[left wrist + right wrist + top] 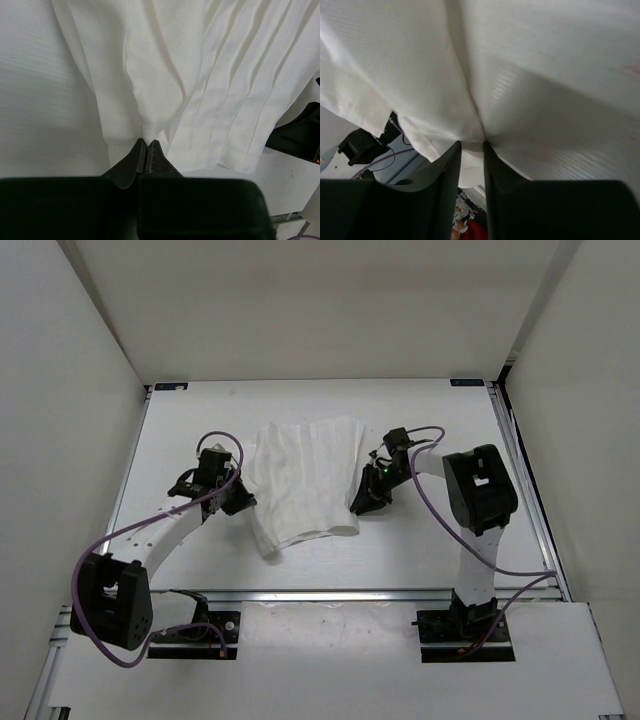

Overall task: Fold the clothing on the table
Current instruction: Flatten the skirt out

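Left wrist view showed the left gripper (146, 146) pinched tight on an edge of the thin white pleated fabric clothing (165, 75), whose opposite edge the right gripper (472, 145) was closing on, spread mid-way on the matte white table (420, 550), plain white walls (60, 390) around it.

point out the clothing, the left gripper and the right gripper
clothing (305, 480), top view, middle of the pleated panel
left gripper (146, 145), left wrist view, between fingertips shut on clothing
right gripper (471, 146), right wrist view, between its fingertips
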You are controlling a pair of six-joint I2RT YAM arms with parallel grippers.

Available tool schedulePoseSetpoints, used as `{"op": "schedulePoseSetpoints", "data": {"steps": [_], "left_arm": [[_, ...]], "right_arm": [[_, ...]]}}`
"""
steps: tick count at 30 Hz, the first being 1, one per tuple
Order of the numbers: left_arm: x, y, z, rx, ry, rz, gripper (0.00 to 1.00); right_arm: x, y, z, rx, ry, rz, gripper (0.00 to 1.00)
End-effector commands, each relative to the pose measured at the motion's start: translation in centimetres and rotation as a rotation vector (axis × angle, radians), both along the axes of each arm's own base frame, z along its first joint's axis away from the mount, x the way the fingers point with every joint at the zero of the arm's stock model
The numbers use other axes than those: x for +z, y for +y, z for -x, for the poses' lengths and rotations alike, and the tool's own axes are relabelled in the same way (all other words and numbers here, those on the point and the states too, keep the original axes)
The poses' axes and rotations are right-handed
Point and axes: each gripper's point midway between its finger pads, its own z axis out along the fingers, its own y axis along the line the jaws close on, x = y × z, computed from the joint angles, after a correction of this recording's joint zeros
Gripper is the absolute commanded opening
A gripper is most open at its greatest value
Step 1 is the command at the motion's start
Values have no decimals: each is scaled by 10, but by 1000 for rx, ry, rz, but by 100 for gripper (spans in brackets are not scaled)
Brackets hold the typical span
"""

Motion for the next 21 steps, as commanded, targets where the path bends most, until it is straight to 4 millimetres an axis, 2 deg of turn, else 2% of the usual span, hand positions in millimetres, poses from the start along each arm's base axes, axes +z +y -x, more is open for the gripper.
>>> {"op": "schedulePoseSetpoints", "data": {"steps": [1, 3, 5, 6, 7, 8, 9, 10, 11, 12, 13, 15, 16, 17, 19, 20, 21], "left_arm": [[3, 6, 5, 7, -14, -14, 0], [3, 7, 5, 9, -16, -12, 0], [-1, 9, 7, 9, -12, -15, 0], [-5, 5, 8, -6, -10, -9, 0], [-4, 2, 4, -27, -37, 2, 0], [-14, -2, 8, -50, -15, 27, 0], [-18, -6, 3, -71, -40, 48, 0], [-18, -18, -1, -111, -52, 96, 0], [-27, -22, -5, -124, -32, 111, 0], [-21, -33, -11, -168, -53, 152, 0], [-31, -38, -13, -198, -22, 175, 0], [-39, -52, -32, -261, 20, 204, 0], [-31, -58, -48, -277, -3, 206, 0], [-43, -61, -53, -288, 31, 204, 0], [-35, -74, -79, -333, -2, 210, 0], [-44, -77, -84, -343, 18, 218, 0], [-42, -80, -100, -353, -3, 221, 0]], "right_arm": [[-16, 10, 25, 50, 86, -8, 28], [-20, 11, 29, 62, 86, 5, 20], [-24, -2, 26, 42, 76, 55, 0], [-22, -9, 23, 18, 66, 76, 0], [-19, -23, 13, -17, 23, 111, 0], [-14, -40, 4, -68, -8, 148, 0], [-14, -49, 7, -88, -6, 172, 1], [-4, -67, -6, -141, -56, 193, 0], [-5, -80, -7, -170, -64, 232, 0], [4, -97, -12, -210, -97, 259, 0], [14, -109, -17, -241, -131, 274, 0], [26, -135, -13, -284, -157, 336, 0], [28, -140, -12, -280, -166, 349, 1], [32, -146, -8, -289, -172, 372, 0], [32, -152, 5, -292, -156, 377, 0], [33, -150, 11, -284, -150, 380, 0], [30, -151, 17, -286, -132, 374, 0]]}}
